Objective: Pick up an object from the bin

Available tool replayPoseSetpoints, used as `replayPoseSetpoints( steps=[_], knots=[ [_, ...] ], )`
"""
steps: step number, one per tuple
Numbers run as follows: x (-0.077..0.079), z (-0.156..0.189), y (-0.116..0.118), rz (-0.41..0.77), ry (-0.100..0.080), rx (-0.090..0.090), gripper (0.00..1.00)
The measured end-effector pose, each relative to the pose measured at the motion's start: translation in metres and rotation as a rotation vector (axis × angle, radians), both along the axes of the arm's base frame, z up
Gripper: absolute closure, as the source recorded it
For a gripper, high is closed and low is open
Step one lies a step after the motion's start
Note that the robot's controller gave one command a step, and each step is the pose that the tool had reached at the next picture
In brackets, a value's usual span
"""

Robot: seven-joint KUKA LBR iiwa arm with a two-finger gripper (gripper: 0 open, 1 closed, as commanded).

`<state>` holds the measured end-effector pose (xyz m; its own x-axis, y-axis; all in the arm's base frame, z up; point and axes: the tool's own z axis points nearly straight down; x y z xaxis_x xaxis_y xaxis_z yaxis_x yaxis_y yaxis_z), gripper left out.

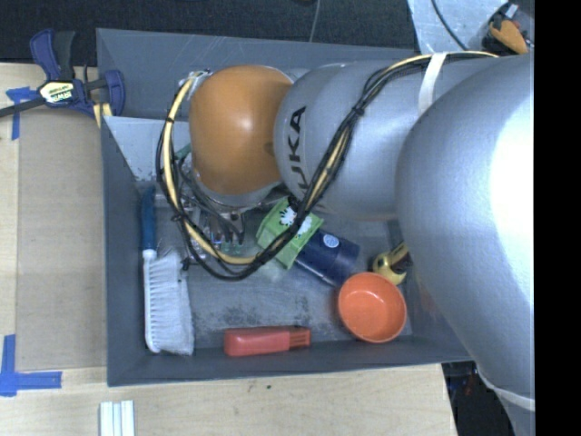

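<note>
Green packet [275,228], crumpled, lies mid-bin just beside the tool [216,230], on the side towards the bin's right edge, with a loop of the robot's cables [227,266] crossing over it. My arm [436,153] comes in over the right edge and bends down steeply, its orange cover [231,130] sitting over the wrist near the far-left corner. That cover and the cabling hide the tool's working end, so I cannot tell how far open it is or whether it has hold of anything.

A white-bristled brush [168,307] with a blue handle lies along the left wall of the bin [272,366]. A red marker-like stick [266,340] lies along the near wall. An orange bowl [372,307] sits towards the near-right corner, a dark blue bottle [327,254] lies between it and the packet, and a small yellow piece [392,262] peeks out by the arm.
</note>
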<state>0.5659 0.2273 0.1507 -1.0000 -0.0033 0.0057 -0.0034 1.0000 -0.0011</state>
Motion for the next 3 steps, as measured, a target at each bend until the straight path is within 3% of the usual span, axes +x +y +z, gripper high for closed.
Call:
replayPoseSetpoints(
  steps=[1,2,3],
  knots=[
    [0.002,0.005,-0.001,-0.004,-0.008,0.002,0.0],
    [-0.005,-0.077,0.011,0.679,-0.019,0.002,0.0],
    [-0.022,-0.021,0.006,0.606,-0.01,0.004,0.0]
  ],
)
